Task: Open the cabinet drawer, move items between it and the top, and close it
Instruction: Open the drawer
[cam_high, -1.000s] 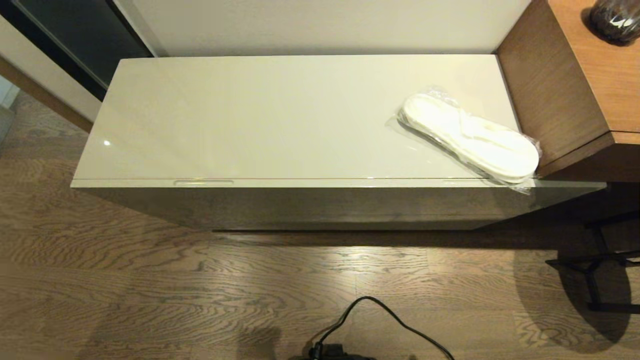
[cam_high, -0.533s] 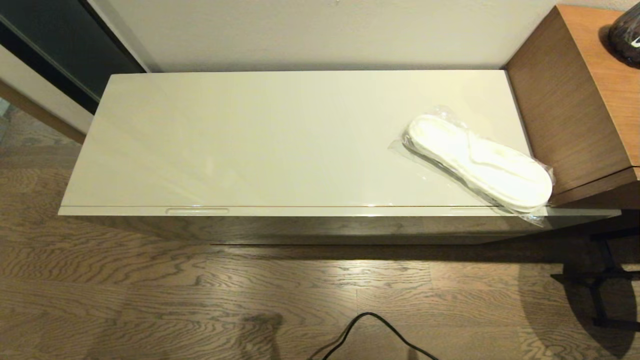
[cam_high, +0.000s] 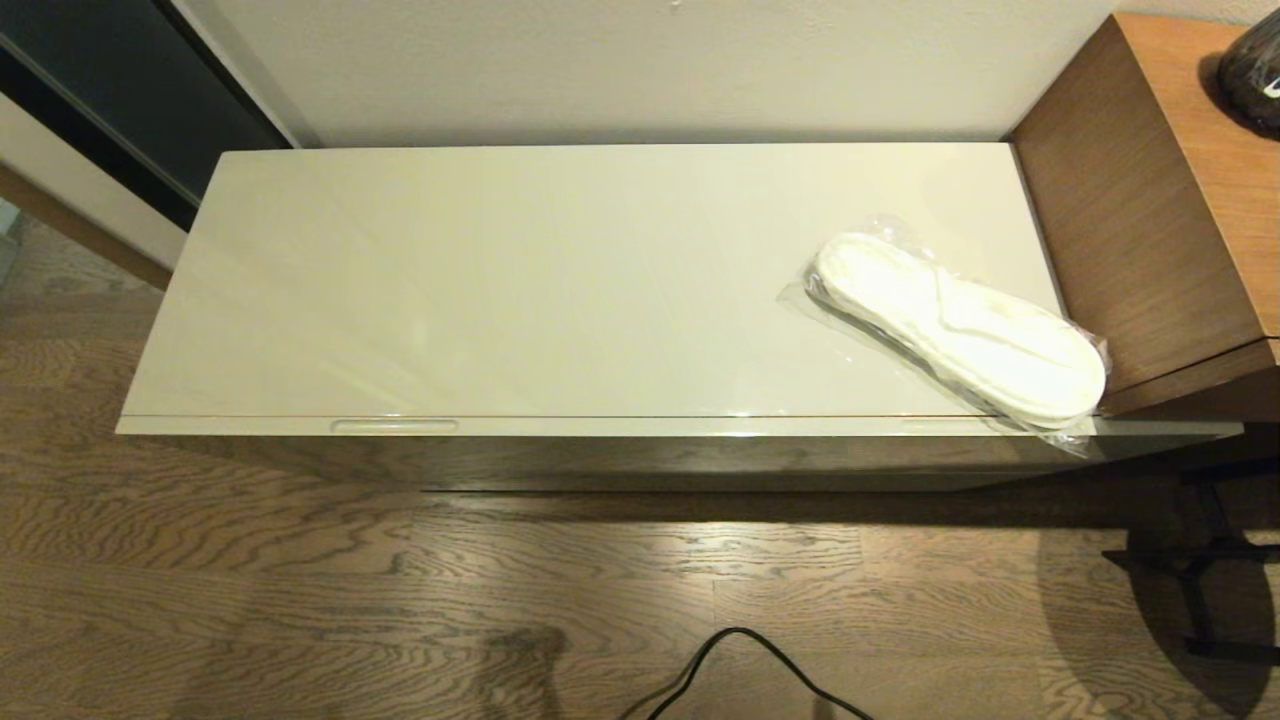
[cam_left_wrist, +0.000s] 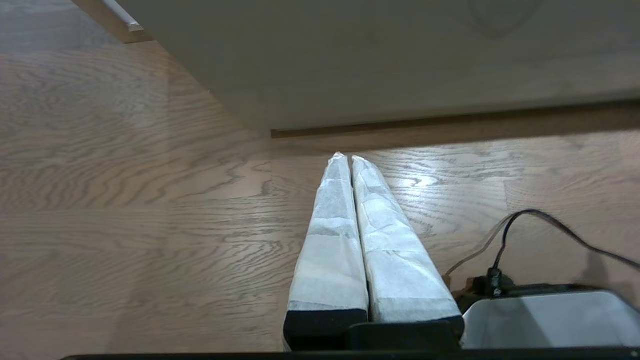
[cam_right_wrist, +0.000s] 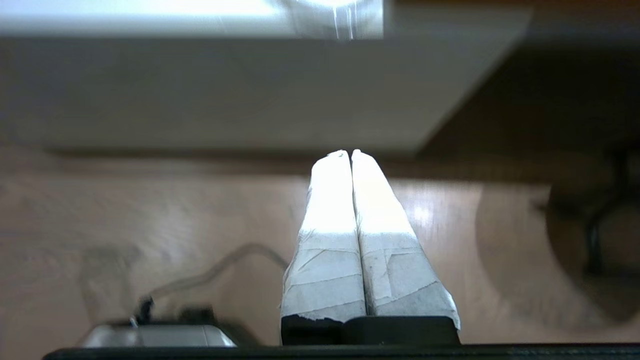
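Drawer closed, slippers on the top, both of your grippers low and empty.

You have the cabinet drawer (cam_high: 640, 427) flush under the top (cam_high: 500, 280), its recessed handle (cam_high: 394, 426) toward the left end. The slippers (cam_high: 960, 325), sealed in clear plastic, lie diagonally at the right end of the top, heel end at the front edge beside the brown wood desk (cam_high: 1150, 220). Your left gripper (cam_left_wrist: 347, 157) and right gripper (cam_right_wrist: 348, 152) hang above the wood floor (cam_high: 300, 600) short of the cabinet front, fingers pressed together, gripping nothing. A black cable (cam_high: 740, 665) trails on the floor near you. No toilet-paper roll in sight.
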